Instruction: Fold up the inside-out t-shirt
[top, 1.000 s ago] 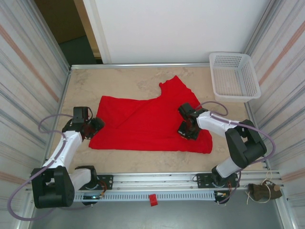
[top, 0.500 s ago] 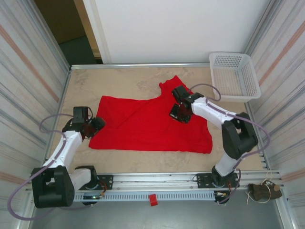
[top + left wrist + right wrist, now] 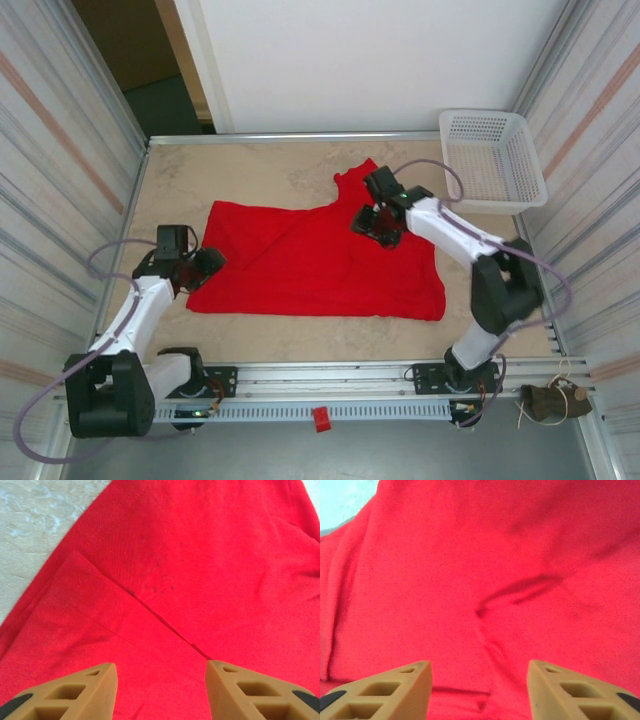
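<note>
The red inside-out t-shirt point(image 3: 310, 262) lies flat on the table, partly folded, with one part pointing toward the back near the middle. My left gripper point(image 3: 207, 262) hovers at the shirt's left edge, open, with only red cloth point(image 3: 165, 580) and a diagonal fold line below its fingers point(image 3: 75, 692). My right gripper point(image 3: 368, 224) is over the shirt's upper right part, open, its tan fingers point(image 3: 570, 690) apart above wrinkled red cloth point(image 3: 485, 580). Nothing is held between either pair of jaws.
A white lattice basket point(image 3: 491, 160) stands at the back right corner. Metal rails and striped walls point(image 3: 60, 180) hem the table in on both sides. Bare table point(image 3: 260, 165) shows behind the shirt and a strip in front of it.
My right gripper moved from the shirt's right middle toward the back, over the upper part, and its jaws went from shut to open. The left arm barely moved.
</note>
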Motion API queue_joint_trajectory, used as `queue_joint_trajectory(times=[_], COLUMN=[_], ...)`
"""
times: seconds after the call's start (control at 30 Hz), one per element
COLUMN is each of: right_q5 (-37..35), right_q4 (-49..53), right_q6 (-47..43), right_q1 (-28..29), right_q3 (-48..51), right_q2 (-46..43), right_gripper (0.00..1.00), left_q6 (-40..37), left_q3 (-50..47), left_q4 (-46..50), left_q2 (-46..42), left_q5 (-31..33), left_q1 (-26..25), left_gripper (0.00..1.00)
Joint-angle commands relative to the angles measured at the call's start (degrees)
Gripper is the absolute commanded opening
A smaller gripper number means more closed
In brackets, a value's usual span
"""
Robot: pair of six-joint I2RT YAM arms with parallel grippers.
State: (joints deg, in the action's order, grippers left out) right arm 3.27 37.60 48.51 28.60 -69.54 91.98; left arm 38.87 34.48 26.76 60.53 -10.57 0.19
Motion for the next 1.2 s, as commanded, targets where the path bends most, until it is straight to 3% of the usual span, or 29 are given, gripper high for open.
queue_joint_trajectory(times=[0.0,0.13,0.37,0.57,0.7,0.83,1.17], right_q5=[-5.38,-8.75,-11.80,-9.20,-8.97,-7.80,-5.60], right_q4=[8.03,12.83,19.68,15.51,13.54,13.46,18.90], right_q6=[2.02,8.05,16.43,17.84,17.69,17.61,18.02], right_q1=[-1.25,-2.28,-5.10,-8.24,-9.73,-13.32,-22.95], right_q3=[10.72,23.28,34.04,38.12,38.34,39.23,41.74], right_q2=[-10.84,-23.04,-34.98,-34.17,-31.73,-32.95,-42.70], right_gripper=[0.60,0.78,0.78,0.73,0.57,0.03,0.00], left_q6=[0.68,2.75,4.74,5.59,6.43,6.98,9.55], left_q3=[0.01,-2.91,-4.34,-5.66,-7.04,-7.15,-7.16], left_q4=[2.75,2.08,-0.87,-3.50,-5.19,-3.79,3.02], left_q2=[-2.33,-3.40,0.09,4.02,6.18,8.08,4.38], left_q5=[-1.32,-1.72,-1.79,-1.16,0.02,2.67,10.59], left_q1=[-0.94,-1.32,-1.54,-1.55,-1.44,-1.36,-0.51], left_gripper=[0.50,0.53,0.54,0.54,0.54,0.54,0.54])
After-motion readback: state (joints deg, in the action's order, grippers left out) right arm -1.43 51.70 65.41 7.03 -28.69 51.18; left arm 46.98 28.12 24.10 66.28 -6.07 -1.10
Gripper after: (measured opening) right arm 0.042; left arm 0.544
